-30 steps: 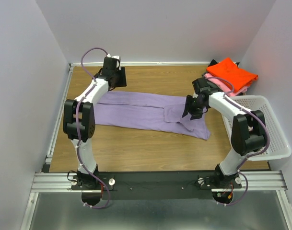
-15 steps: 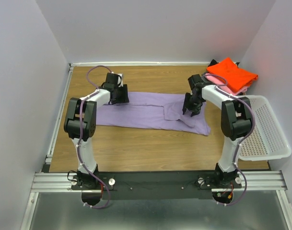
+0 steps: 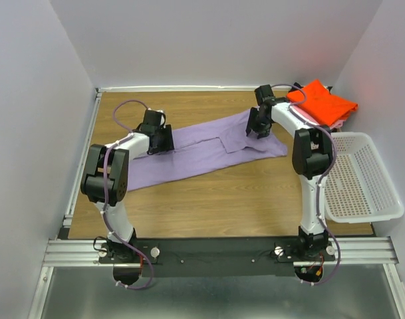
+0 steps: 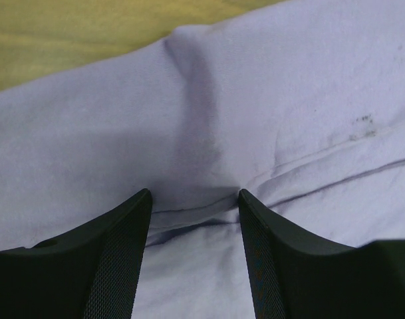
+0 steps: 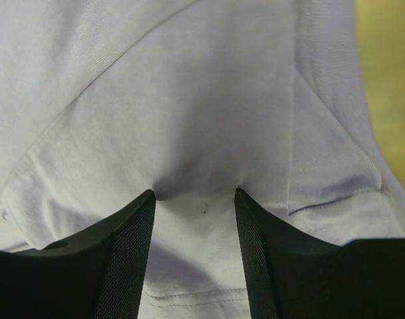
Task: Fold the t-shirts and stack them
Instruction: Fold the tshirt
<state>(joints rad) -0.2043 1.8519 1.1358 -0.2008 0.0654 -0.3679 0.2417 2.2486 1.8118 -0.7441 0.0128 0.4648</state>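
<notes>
Pressing on lavender shirt [image 3: 202, 149]: left pincer [image 4: 194, 203], right pincer [image 5: 194, 199]; no legible writing.

Light was even and fairly bright from above, casting soft shadows under the arms. A reddish glow tinged the upper right wall. Both wrist views were fairly sharp, their dark fingertips crisp.
</notes>
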